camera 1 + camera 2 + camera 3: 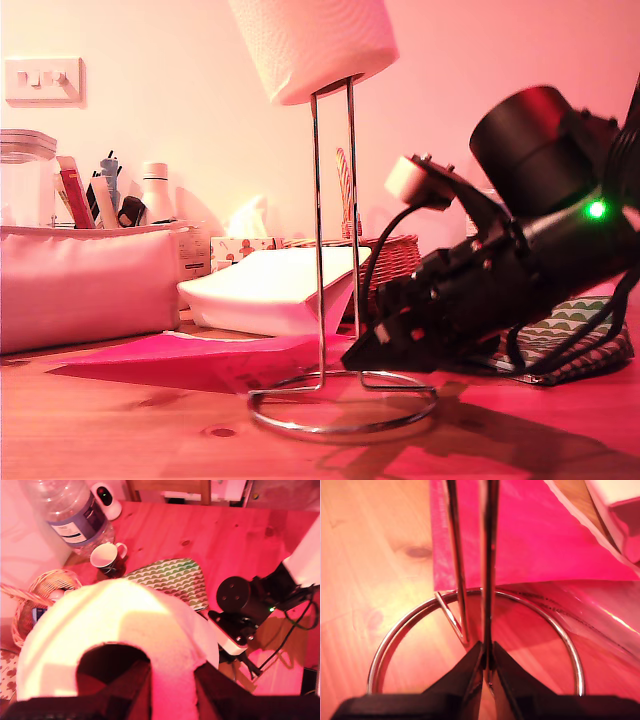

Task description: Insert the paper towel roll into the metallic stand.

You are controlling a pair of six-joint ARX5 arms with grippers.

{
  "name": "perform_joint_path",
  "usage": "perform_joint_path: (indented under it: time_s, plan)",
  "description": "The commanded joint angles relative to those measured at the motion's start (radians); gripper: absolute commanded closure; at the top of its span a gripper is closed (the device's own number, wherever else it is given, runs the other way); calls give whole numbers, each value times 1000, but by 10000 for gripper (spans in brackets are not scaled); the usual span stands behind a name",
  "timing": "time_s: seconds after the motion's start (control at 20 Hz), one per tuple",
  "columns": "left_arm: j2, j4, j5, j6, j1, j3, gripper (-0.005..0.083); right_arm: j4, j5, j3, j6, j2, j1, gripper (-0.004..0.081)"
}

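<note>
The paper towel roll hangs at the top of the exterior view, its lower end already down over the tip of the metallic stand. In the first wrist view my first gripper is shut on the roll, one finger in the core and one outside the wall. It is out of sight in the exterior view. My second gripper reaches in from the exterior view's right, low by the ring base. Its jaws are shut on one upright wire of the stand.
A wicker basket stands behind the stand, a patterned cloth under the second arm. Pink paper and a white stack lie at the exterior view's left. A water bottle and mug stand near the basket.
</note>
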Motion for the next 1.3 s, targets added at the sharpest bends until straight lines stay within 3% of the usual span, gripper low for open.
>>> perform_joint_path:
  time_s: [0.0,0.4,0.9,1.25]
  plan:
    - [60,-5,-37,1,12,-32,798,-78,-2,-51,4,-13,7,783]
    - [61,-5,-29,-2,-47,-33,798,-129,3,-51,0,-44,10,783]
    - [61,-5,-29,-13,-95,-33,798,-98,5,-51,0,45,10,779]
    - [61,-5,-30,-14,-103,-33,798,-145,28,-51,2,45,10,658]
